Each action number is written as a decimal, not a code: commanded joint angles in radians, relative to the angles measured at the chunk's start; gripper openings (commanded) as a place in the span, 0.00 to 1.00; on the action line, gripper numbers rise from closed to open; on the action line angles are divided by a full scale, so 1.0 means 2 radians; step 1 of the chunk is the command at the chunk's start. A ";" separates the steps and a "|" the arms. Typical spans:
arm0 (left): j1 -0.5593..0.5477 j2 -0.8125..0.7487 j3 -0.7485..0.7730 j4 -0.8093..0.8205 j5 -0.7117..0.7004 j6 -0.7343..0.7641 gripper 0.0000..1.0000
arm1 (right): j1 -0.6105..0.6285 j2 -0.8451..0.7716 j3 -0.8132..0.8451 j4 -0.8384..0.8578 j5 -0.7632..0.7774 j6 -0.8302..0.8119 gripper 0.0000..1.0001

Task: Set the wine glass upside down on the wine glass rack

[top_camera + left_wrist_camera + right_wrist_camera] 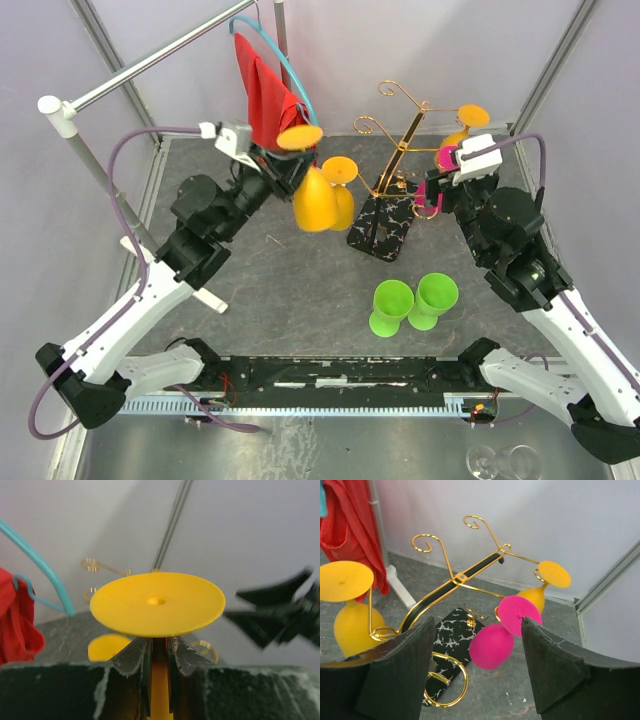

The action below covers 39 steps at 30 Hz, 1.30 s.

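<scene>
My left gripper [298,166] is shut on the stem of a yellow wine glass [312,198], held upside down with its foot [157,602] up, just left of the gold wine glass rack [404,142]. The rack stands on a black marbled base [384,226]. In the left wrist view the fingers [134,662] clamp the stem [160,690]. Another yellow glass [343,190], a pink glass [492,645] and a further yellow glass [540,592] hang on the rack [445,587]. My right gripper [477,630] is open and empty, close to the pink glass.
Two green cups [412,302] stand upright in front of the rack base. A blue hanger with red cloth [262,95] hangs from a metal rail at the back left. A white post [62,110] stands at the left. Clear glasses [495,462] sit at the near edge.
</scene>
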 commanded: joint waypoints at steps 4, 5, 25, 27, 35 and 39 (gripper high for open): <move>-0.018 -0.040 -0.131 -0.014 0.065 0.142 0.03 | 0.001 0.035 0.093 -0.060 0.059 0.063 0.94; -0.026 -0.046 -0.147 -0.002 0.056 0.160 0.03 | 0.002 0.040 0.101 -0.067 0.066 0.067 0.98; -0.131 0.088 -0.280 0.367 -0.024 0.291 0.03 | 0.001 0.036 0.166 -0.195 0.134 0.122 1.00; -0.131 0.106 -0.276 0.396 -0.021 0.286 0.03 | 0.001 0.031 0.160 -0.195 0.138 0.118 1.00; -0.135 0.167 -0.251 0.476 -0.006 0.264 0.03 | 0.001 0.019 0.144 -0.201 0.145 0.111 1.00; -0.145 0.188 -0.232 0.485 0.002 0.268 0.03 | 0.001 0.011 0.141 -0.206 0.146 0.117 1.00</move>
